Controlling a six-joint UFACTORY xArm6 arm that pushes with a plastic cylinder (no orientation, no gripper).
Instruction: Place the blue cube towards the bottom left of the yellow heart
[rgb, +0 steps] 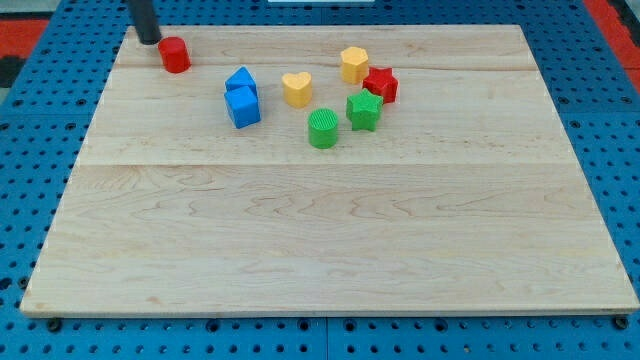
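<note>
The blue cube (243, 107) sits on the wooden board, left of and slightly below the yellow heart (296, 89). A second blue block (240, 80), a pointed shape, touches the cube on its upper side. My tip (149, 41) is at the view's top left, just left of a red cylinder (174, 55), well away from the blue cube.
A yellow hexagon-like block (354, 64), a red star (380, 85), a green star (364, 110) and a green cylinder (323, 128) cluster right of the heart. The wooden board (320, 240) lies on a blue pegboard surface.
</note>
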